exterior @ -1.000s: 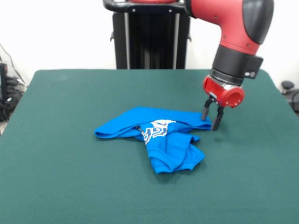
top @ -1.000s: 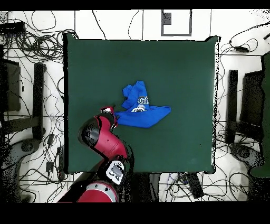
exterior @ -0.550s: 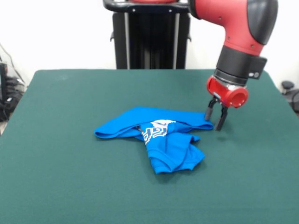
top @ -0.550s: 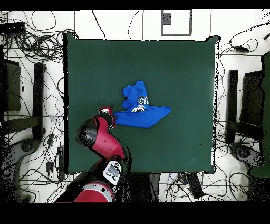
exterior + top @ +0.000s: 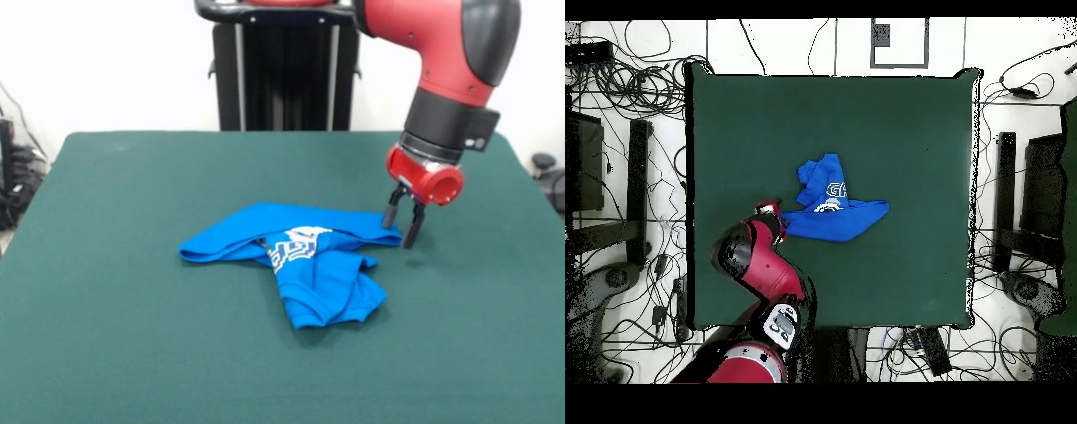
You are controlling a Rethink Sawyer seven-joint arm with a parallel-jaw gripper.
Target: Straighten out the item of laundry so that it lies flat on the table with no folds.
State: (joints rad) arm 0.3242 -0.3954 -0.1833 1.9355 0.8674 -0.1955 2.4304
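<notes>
- We see the garment [image 5: 296, 256] lying crumpled near the middle of the table [image 5: 132, 336], a long band folded across and a bunched lobe pointing toward the camera in the front view.
- We make out white lettering [image 5: 296, 244] partly tucked into the fold where the two parts meet.
- We find the gripper [image 5: 402, 223] at the band's right tip in the front view, fingers apart, one on either side of the cloth's end, holding nothing.
- From overhead, we see the garment [image 5: 832, 203] and the red arm [image 5: 760, 262] reaching to its left tip.
</notes>
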